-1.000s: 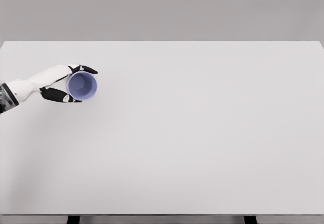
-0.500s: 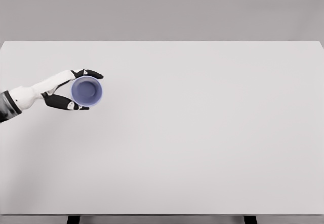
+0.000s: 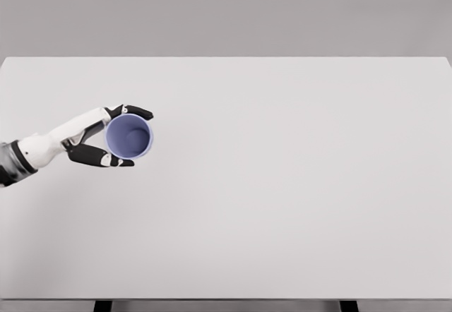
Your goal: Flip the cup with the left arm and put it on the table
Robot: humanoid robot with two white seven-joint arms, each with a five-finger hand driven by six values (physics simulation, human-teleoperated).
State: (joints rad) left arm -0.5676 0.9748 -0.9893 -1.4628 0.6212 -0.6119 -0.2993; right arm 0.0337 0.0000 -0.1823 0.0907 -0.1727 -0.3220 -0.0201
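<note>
A light blue cup [image 3: 129, 136] shows in the head view over the left part of the white table [image 3: 282, 185], its open mouth facing the camera. My left hand [image 3: 106, 134] is shut on it, with dark fingers [image 3: 135, 110] wrapped over the top of the rim and the thumb [image 3: 99, 157] below it. The white forearm comes in from the left edge. Whether the cup touches the table cannot be told. The right arm is out of view.
The table's far edge runs along the top against a grey wall. Its front edge lies near the bottom of the frame, with two dark legs showing beneath.
The left hand has carried the cup to the right and slightly nearer the front. Its grip on the cup is unchanged.
</note>
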